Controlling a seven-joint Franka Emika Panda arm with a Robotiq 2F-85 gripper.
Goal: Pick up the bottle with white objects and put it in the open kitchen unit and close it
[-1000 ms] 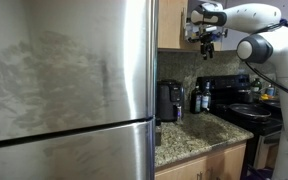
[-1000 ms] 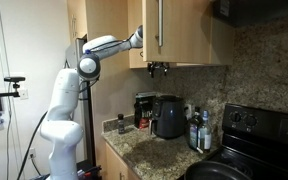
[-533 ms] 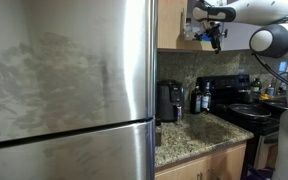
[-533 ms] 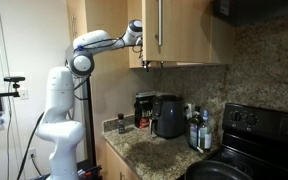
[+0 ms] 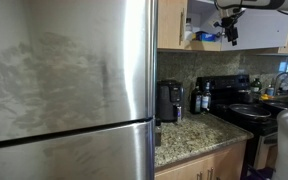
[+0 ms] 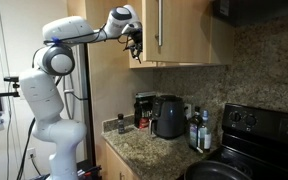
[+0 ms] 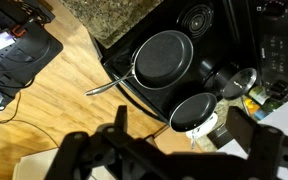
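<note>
Well, the gripper (image 5: 228,34) hangs level with the open cabinet (image 5: 171,25), just beside its opening; a pale shape on the shelf inside may be the bottle (image 7: 209,126). It is not pinched.

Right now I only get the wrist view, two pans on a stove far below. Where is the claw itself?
Observer: The gripper hangs high up, at the open kitchen unit with its white inside.
Operator: Anything on the counter?
Observer: Yes, a dark appliance stands on it.
Operator: And anything big nearby?
Observer: A stainless steel fridge fills much of an exterior view.
</note>
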